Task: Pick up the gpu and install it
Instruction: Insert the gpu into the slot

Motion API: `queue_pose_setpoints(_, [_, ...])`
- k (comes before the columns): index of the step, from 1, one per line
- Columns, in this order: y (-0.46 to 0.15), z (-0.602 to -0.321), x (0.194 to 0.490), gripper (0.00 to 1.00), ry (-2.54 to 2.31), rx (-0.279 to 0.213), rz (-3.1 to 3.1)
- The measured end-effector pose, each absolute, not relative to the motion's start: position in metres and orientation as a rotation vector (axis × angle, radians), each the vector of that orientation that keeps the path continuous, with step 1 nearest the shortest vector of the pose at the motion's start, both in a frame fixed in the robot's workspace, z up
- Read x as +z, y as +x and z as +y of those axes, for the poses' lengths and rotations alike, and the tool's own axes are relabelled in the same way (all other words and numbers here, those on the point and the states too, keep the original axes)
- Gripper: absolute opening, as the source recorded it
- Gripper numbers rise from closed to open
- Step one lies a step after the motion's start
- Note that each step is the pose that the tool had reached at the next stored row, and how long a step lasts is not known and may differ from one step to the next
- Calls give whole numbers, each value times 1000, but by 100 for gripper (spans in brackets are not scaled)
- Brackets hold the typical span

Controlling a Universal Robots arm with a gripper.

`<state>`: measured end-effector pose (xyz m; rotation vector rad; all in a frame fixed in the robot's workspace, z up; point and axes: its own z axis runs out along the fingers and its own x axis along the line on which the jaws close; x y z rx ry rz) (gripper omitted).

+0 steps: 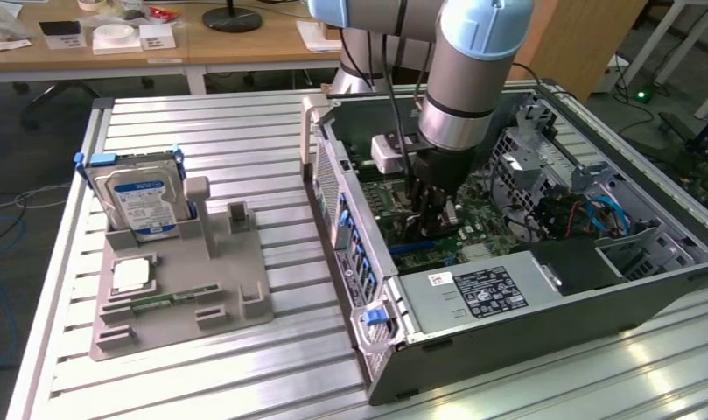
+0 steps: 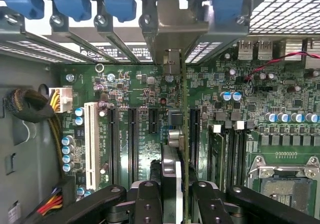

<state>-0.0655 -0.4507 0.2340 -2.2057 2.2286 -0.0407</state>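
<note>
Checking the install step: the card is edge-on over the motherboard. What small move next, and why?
Probably a slow, straight press down toward the motherboard. The pincer is clamped on the gpu, which stands edge-on among the black expansion slots, its metal bracket at the case's rear wall; whether it is seated cannot be told.

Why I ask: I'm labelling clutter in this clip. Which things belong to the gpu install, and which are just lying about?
Job in hand:
gpu, gripped between the fingers
motherboard, right below the gpu
case

Lying about:
hard drive
memory stick
grey holder that both sit in, beside the case
</note>
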Motion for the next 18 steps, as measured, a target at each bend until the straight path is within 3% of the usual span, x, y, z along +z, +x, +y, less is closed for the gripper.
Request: queue_pose_setpoints(18, [-65, -451, 229, 28, -2206, -41, 2229])
